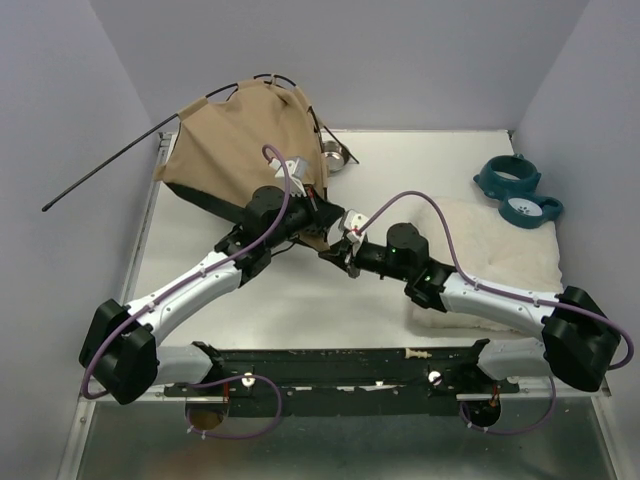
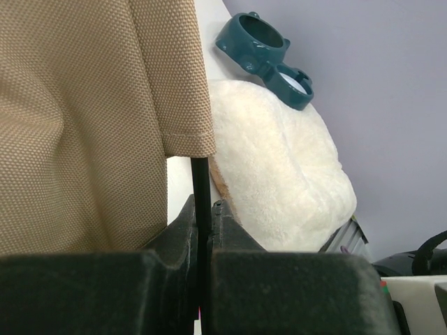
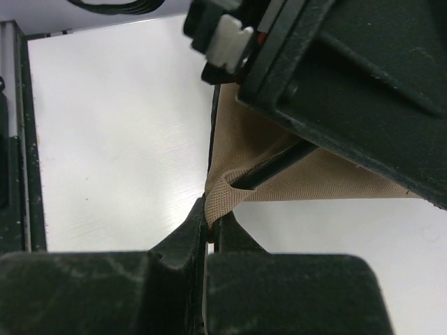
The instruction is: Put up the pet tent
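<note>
Pet tent (image 1: pixel 240 135) sits at the far left of the tabletop (image 1: pixel 300 300). It is a slumped heap of tan fabric with a black edge along its near side. One thin black pole (image 1: pixel 105 180) sticks out of it to the left, past the tabletop's edge and toward the wall. A second black pole curves over the top of the fabric.

Left arm (image 1: pixel 190 285) reaches diagonally up to the tent's near right side. In the left wrist view the left jaws are pressed together on a thin black pole (image 2: pixel 200 185), just below where it comes out of a tan fabric hem (image 2: pixel 188 143).

Right arm (image 1: pixel 500 300) comes in from the right and meets the left arm at the tent's near corner. In the right wrist view the right jaws are closed, pinching a corner of tan fabric (image 3: pixel 220 195). A black pole (image 3: pixel 269 171) runs into that fabric just above the pinch.

White fluffy cushion (image 1: pixel 500 245) lies on the right side of the tabletop, partly under the right arm. Teal bowl stand (image 1: pixel 517 187) is at the cushion's far edge. A small metal bowl (image 1: pixel 335 155) sits just right of the tent, at the back.
</note>
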You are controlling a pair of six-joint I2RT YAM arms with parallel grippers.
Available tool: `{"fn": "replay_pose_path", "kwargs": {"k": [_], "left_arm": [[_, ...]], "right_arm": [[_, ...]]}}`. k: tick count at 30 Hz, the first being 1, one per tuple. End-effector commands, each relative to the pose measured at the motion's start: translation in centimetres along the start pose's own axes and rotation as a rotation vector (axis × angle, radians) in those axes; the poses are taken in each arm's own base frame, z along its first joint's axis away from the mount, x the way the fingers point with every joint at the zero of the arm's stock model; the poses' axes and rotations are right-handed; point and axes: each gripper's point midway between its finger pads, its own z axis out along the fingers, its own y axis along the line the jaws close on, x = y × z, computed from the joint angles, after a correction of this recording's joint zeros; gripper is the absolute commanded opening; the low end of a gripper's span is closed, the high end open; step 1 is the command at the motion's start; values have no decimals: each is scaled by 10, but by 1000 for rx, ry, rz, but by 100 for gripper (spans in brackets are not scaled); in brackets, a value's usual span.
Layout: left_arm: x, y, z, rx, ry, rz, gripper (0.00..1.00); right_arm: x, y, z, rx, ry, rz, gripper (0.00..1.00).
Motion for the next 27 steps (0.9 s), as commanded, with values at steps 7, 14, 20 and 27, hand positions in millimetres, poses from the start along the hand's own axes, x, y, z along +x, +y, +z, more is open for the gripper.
{"fn": "replay_pose_path", "kwargs": {"k": [7, 14, 20, 27], "left_arm": [[-6, 22, -7, -71, -76, 18, 0], [1, 28, -8, -85, -71, -8, 0], [1, 27, -5, -84, -69, -26, 0], [5, 29, -4, -93, -54, -28, 0]], "right_arm": [[-1, 8, 5, 10, 59, 346, 1], [-11, -7, 7, 80, 40, 450, 12], [-12, -24, 9, 150, 7, 541, 17], [-19, -37, 11, 181, -50, 560, 21]]}}
